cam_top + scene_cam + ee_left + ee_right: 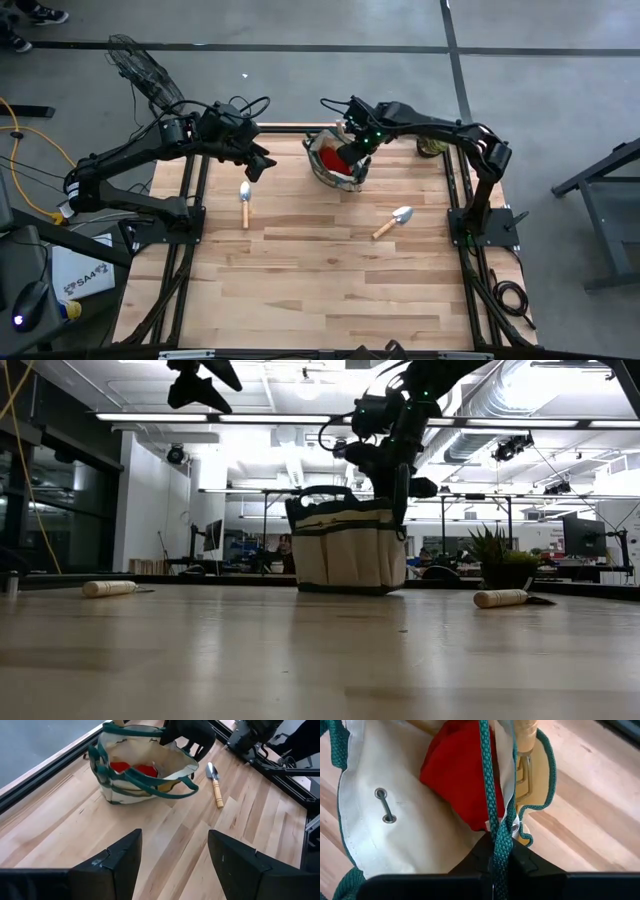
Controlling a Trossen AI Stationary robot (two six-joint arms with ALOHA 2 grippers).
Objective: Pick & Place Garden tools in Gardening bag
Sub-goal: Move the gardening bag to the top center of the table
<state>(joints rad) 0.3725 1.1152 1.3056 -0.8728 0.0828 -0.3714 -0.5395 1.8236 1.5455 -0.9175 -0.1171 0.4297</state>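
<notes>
Right gripper [352, 152] sits at the gardening bag's [334, 160] mouth, upper centre of the high view, fingers nearly pinched around a green loop handle [492, 810]. Bag contents are mostly hidden: red cloth [457, 775] shows. Left gripper [262, 163] hovers, partly open, empty. Two trowels [245, 203] [394, 221] lie on the bench [320, 290].

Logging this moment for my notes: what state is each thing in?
Bag: upright, open, red cloth inside.
Left trowel: lying flat on the table.
Right trowel: lying flat, outside the bag.
Right gripper: at the bag's rim, a green handle cord across its fingers.
Left gripper: open, empty, above the table.
</notes>
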